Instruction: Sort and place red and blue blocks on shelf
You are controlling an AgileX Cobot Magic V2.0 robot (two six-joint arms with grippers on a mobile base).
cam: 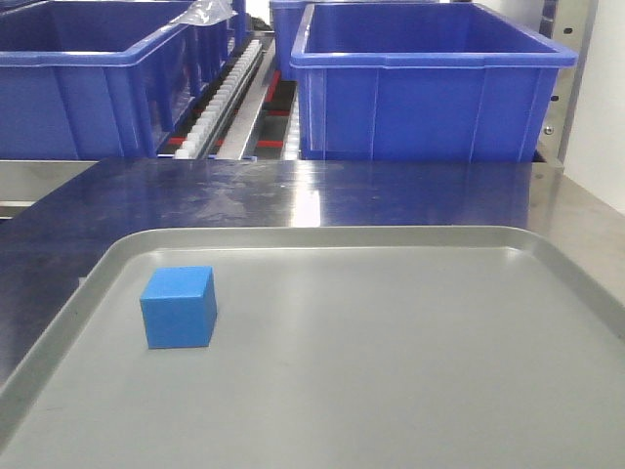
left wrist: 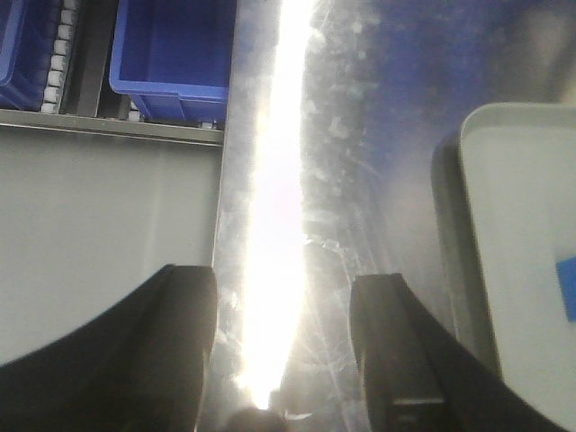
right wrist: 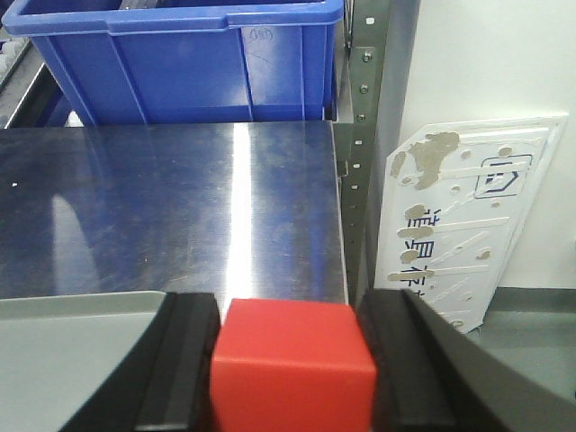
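Red fills the bottom of my right wrist view: the red block [right wrist: 292, 369] sits between the two black fingers of the right gripper [right wrist: 288, 315], which press on its left and right faces, so I judge it clamped square and ready to carry. Ahead of it lie the steel table [right wrist: 180, 207] and, beyond, a blue bin [right wrist: 189, 54] on the shelf [right wrist: 363, 135], which suggests the arm is lined up toward the rack. I cannot tell how high the cube hangs. The blue block [cam: 179, 307] stands alone on the grey tray [cam: 391, 237], near its left rim, untouched and well apart from either tool. The left gripper [left wrist: 286, 279] has its fingers spread wide with nothing between them, hovering over bare table just beside the tray's edge, where a corner of that blue cube shows. I take this as a waiting pose that leaves the right arm room. White roller track [cam: 229, 93] runs between the bins, and glare on the steel could hide the rail.
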